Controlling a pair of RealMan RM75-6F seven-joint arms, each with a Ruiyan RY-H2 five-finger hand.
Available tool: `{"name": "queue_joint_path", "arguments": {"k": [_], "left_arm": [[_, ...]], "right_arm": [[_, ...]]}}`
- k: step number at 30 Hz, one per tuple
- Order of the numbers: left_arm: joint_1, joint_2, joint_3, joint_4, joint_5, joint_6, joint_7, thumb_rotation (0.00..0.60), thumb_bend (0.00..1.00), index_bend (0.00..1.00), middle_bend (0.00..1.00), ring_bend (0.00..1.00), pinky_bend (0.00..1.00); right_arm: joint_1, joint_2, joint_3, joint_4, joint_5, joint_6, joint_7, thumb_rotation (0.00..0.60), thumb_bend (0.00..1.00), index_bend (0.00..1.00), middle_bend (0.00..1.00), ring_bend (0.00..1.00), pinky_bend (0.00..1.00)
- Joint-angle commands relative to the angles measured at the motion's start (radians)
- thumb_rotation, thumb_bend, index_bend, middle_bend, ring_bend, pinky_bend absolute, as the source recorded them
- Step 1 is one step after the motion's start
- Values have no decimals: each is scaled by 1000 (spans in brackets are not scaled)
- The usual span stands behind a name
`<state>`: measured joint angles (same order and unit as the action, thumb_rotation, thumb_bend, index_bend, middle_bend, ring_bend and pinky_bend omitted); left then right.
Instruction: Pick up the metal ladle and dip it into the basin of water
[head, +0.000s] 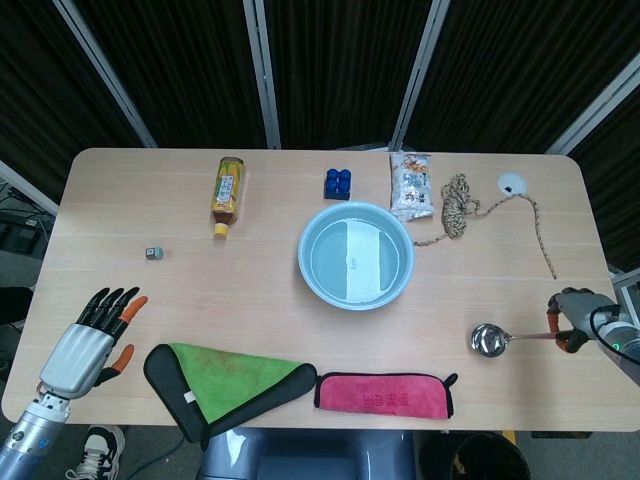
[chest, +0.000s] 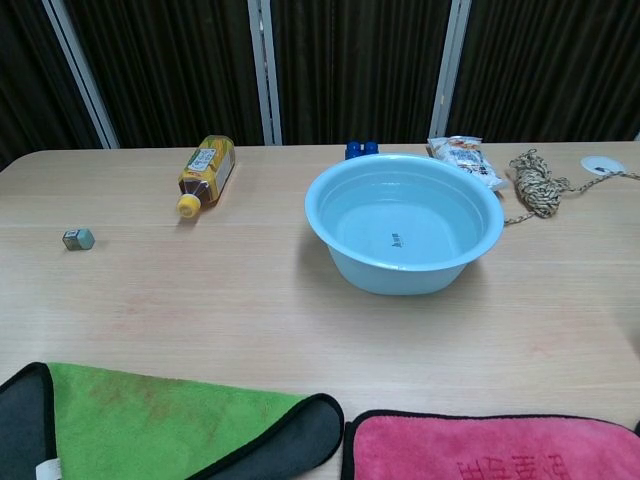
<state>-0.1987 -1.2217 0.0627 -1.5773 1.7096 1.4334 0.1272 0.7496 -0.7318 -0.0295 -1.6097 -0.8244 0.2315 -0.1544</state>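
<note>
The metal ladle (head: 492, 340) hangs just above the table near its front right edge, bowl toward the basin, handle running right. My right hand (head: 570, 319) grips the end of that handle at the table's right edge; it shows only in the head view. The light blue basin of water (head: 355, 256) stands at the table's middle, also in the chest view as the basin (chest: 404, 234). My left hand (head: 88, 339) hovers at the front left corner, fingers spread, holding nothing.
A green cloth (head: 226, 383) and a pink cloth (head: 384, 390) lie along the front edge. At the back are a bottle (head: 227, 192), a blue block (head: 338, 183), a snack packet (head: 411, 186) and a rope coil (head: 461, 205). A small cube (head: 153, 253) sits left.
</note>
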Motion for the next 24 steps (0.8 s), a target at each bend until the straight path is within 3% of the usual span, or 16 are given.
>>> {"name": "queue_joint_path", "arguments": {"k": [1,12,24], "left_arm": [[0,-1,0,0,-1,-2,2,600,473,0,0,0,0],[-2,-4,0,0,-6,-8,6,600,473,0,0,0,0],[0,-19,-12,3,-28,-12,30,600,476,0,0,0,0]], "right_arm": [[3,1,29,52,-14,-67,75,600,565,884,165,0,0],[12,46,117,128,-56,-195,221,600,565,884,168,0,0],[47,139,228,52,-80,-349,308,600,569,884,171,0,0]]}}
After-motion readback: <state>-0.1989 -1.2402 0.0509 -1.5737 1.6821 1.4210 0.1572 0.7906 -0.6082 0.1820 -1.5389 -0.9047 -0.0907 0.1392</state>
